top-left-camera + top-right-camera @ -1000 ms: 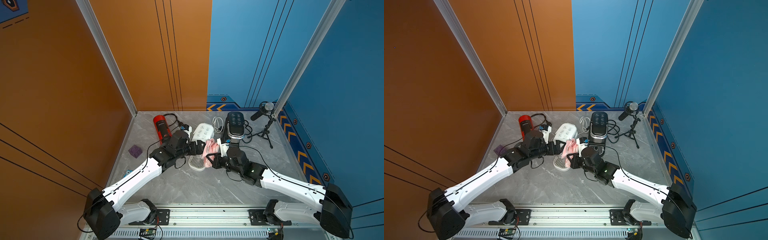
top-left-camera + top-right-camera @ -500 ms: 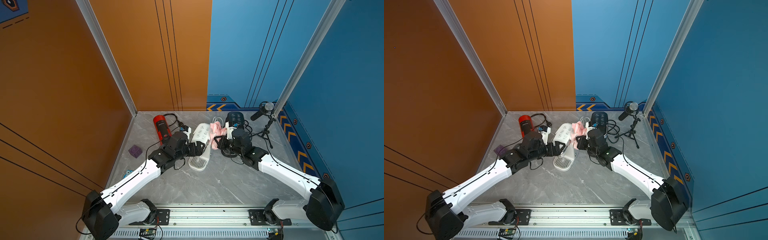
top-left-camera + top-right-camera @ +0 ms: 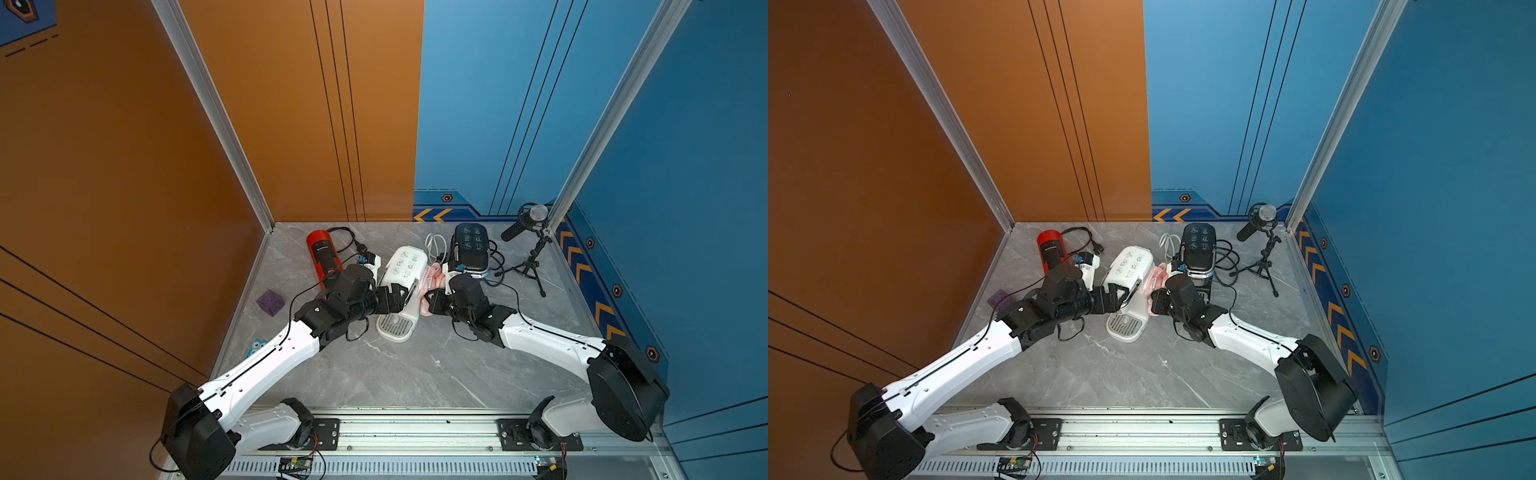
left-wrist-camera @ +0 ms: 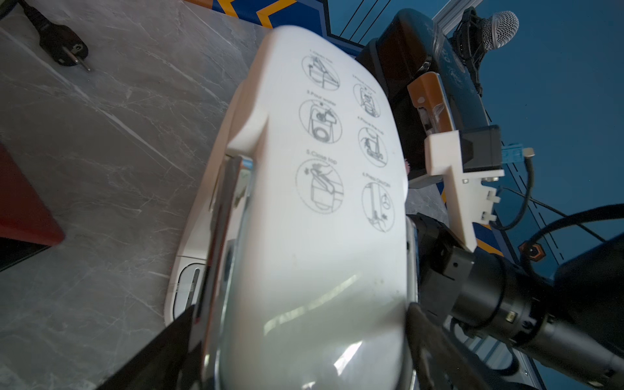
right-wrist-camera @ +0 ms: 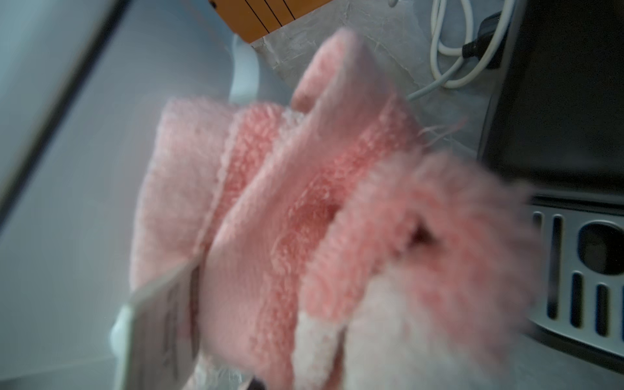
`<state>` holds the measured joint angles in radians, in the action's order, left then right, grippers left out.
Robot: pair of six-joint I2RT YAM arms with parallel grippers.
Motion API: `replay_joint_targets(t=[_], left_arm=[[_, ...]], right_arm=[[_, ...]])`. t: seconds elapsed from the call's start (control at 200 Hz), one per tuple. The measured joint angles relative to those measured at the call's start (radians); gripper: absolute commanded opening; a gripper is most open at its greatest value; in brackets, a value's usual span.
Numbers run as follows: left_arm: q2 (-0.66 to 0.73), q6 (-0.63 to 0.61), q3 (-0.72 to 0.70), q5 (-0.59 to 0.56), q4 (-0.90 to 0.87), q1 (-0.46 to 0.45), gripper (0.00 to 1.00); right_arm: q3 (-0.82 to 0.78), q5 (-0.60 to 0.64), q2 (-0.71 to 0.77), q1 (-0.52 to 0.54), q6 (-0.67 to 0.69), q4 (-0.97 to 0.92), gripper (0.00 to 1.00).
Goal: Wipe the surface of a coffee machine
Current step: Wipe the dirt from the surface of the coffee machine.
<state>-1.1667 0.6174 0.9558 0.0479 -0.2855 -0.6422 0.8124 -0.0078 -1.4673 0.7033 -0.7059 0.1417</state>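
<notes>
I am wiping the side of the white plastic coffee machine, which is standing mid-way across the grey marble-patterned surface, just beside a black coffee machine. My right fingers are pinching a bunched pink terry cloth and pressing it against the white machine's flank that faces the black one. In both top views the cloth is sitting in the gap between the two machines. My left fingers are spread wide, straddling the white machine's front. I judge they are steadying it, though I cannot tell whether they are actually pressing on it. I am reckoning this as mid-wipe, with one side being covered. The next move is calling for dragging the cloth along the shell and up onto the printed lid, with light pressure so the machine is not sliding.
</notes>
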Motion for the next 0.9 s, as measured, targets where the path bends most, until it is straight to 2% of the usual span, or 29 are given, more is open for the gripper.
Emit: replay_joint_targets(t=[0.545,0.696,0.901], left_arm=[[-0.002,-0.012,0.004,0.009,-0.005,0.023,0.93],[-0.001,-0.016,0.005,0.009,-0.006,0.027,0.93],[0.000,-0.019,0.005,0.009,-0.006,0.028,0.93]], right_arm=[[-0.055,0.132,-0.218,0.078,0.003,0.129,0.00],[-0.055,0.158,-0.182,0.107,0.011,0.098,0.00],[-0.003,0.178,0.005,0.143,0.060,-0.025,0.00]])
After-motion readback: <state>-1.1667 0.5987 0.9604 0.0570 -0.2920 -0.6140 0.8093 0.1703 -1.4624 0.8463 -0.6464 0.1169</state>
